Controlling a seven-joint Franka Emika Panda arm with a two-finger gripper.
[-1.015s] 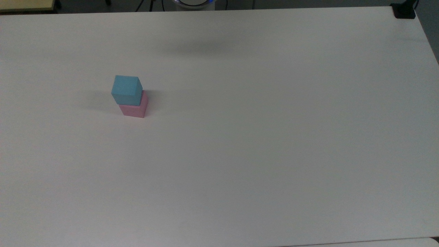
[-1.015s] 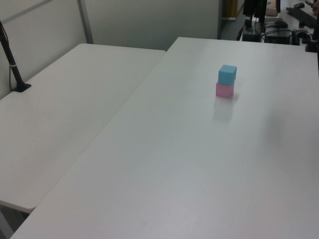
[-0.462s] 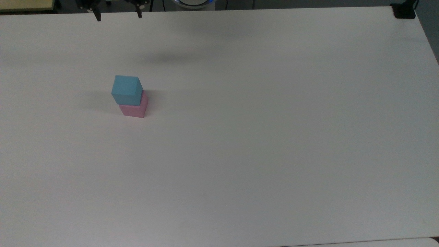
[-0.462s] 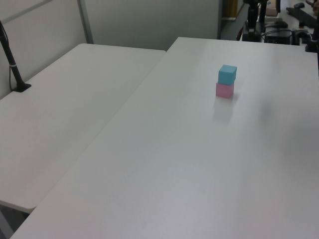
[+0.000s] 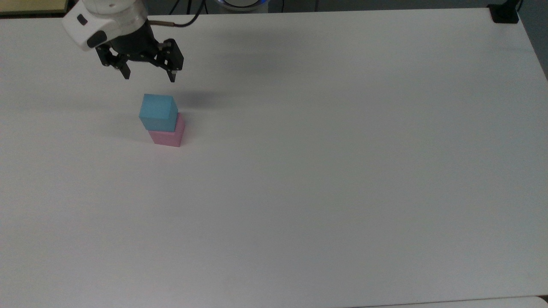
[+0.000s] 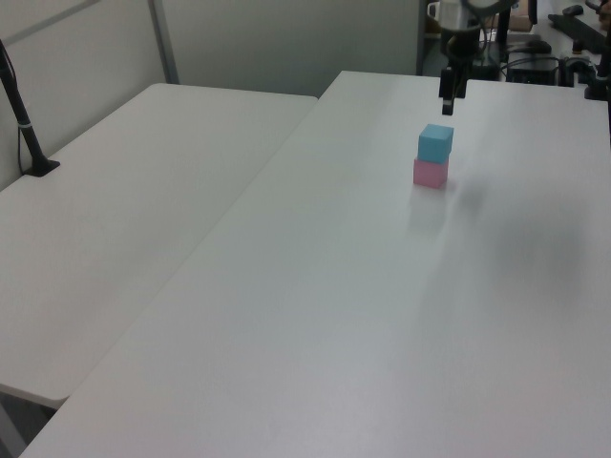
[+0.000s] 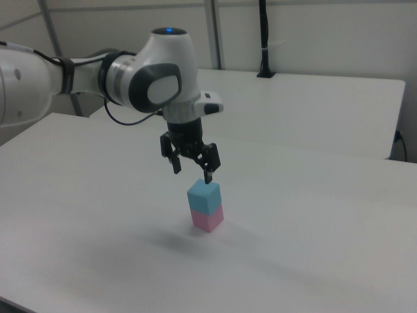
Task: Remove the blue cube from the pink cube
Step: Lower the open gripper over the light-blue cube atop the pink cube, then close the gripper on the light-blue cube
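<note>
A light-blue cube (image 5: 157,112) (image 6: 435,143) (image 7: 204,197) sits stacked on a pink cube (image 5: 168,136) (image 6: 431,173) (image 7: 208,219) on the white table (image 5: 321,171). The stack stands in the top view's left half. My gripper (image 5: 149,77) (image 7: 192,173) (image 6: 447,103) hangs a short way above the blue cube, open, with its black fingers spread wider than the cube and nothing between them. It touches neither cube.
A second white table (image 6: 124,210) adjoins on the left view's left, with a black post (image 6: 24,129) on it. A black clamp (image 5: 504,13) sits at the table's far right corner in the top view. Wide bare tabletop lies to the top view's right of the stack.
My arm has come in from the top view's upper edge and dropped toward the stack; its open gripper now hangs just above the blue cube. The cubes have not moved.
</note>
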